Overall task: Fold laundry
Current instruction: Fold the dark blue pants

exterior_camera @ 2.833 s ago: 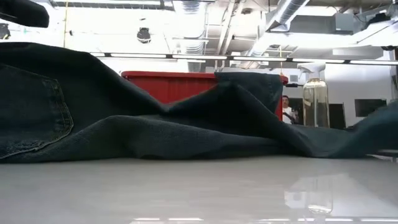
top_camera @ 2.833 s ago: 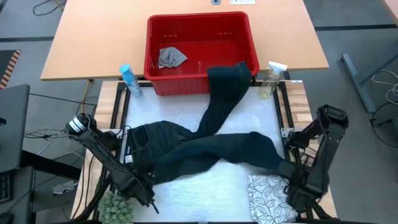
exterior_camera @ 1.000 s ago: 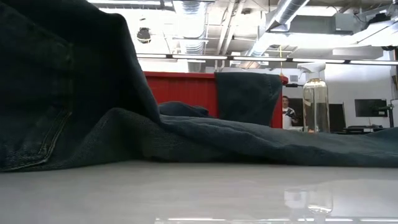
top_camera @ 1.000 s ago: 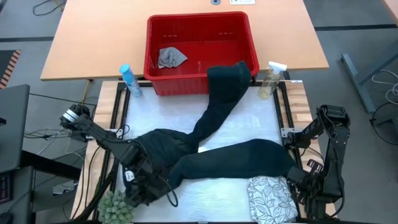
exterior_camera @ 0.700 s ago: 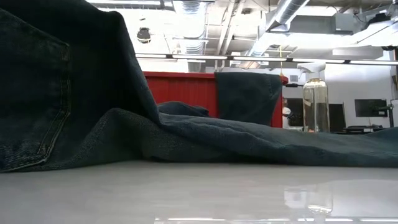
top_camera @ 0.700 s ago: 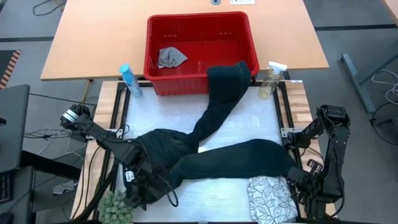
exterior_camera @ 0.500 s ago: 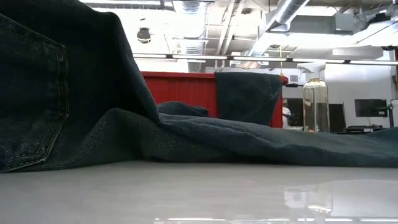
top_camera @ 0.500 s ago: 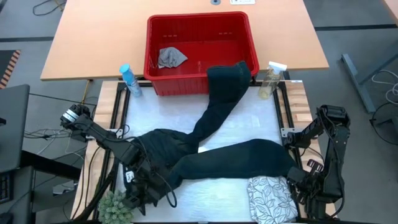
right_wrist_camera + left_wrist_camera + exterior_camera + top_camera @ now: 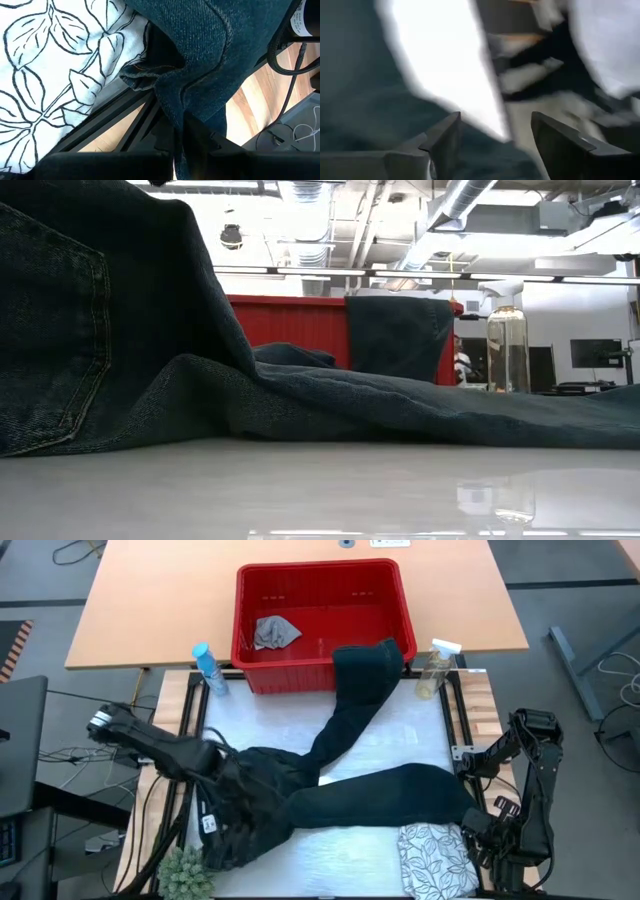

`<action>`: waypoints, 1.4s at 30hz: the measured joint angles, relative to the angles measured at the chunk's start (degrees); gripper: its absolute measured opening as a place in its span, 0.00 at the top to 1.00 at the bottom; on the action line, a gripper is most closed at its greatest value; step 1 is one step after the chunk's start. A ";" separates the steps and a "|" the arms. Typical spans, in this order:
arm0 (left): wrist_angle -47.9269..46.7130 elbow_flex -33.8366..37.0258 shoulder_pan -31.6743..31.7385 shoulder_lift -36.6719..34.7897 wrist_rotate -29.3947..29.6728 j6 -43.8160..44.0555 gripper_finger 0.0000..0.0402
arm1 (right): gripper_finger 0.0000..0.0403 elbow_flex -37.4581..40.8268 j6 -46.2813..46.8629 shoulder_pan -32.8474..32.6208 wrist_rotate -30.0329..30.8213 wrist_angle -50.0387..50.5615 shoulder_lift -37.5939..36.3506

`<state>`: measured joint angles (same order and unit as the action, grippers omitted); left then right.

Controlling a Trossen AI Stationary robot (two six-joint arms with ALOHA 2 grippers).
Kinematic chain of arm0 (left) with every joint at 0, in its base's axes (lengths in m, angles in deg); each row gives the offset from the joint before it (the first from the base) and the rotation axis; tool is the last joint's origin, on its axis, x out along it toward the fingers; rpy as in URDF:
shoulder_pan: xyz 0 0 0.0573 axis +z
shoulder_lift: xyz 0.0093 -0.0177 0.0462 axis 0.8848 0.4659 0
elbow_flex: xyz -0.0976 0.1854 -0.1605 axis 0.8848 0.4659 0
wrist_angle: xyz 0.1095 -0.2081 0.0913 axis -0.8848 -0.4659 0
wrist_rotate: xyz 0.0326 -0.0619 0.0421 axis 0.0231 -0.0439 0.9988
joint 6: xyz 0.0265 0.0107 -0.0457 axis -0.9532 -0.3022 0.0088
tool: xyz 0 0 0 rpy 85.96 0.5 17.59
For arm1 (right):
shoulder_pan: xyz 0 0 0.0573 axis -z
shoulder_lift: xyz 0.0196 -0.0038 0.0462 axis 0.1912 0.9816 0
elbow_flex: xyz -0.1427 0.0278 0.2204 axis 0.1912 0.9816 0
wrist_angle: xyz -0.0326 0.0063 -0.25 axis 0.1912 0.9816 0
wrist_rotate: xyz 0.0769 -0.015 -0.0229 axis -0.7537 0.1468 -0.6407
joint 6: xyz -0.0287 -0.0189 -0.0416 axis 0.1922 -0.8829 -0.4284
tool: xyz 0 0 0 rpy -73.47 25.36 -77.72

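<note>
Denim jeans [image 9: 330,795] sprawl across the table, one leg draped over the red basket's [image 9: 250,670] front rim, the waist bunched at the left edge. Left gripper [image 9: 495,135] stands wide above that waist, holding nothing. Right gripper [image 9: 180,132] pinches a hem at the near right corner, likely for stretching flat, beside the leaf-print cloth [image 9: 430,855].

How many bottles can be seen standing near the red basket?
2. A blue spray bottle stands beside the red basket's left front corner, and a clear spray bottle beside its right front corner. Others could be hidden under the jeans.
</note>
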<state>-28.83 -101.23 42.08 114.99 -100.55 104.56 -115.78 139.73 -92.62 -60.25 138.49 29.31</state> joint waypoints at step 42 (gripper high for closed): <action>-0.95 43.76 15.93 -10.13 20.16 34.75 1.00 | 0.85 0.04 4.99 0.65 -0.26 3.19 0.02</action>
<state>-29.78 -57.47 58.01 104.86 -80.39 139.31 -115.74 144.72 -91.97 -60.52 141.67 29.33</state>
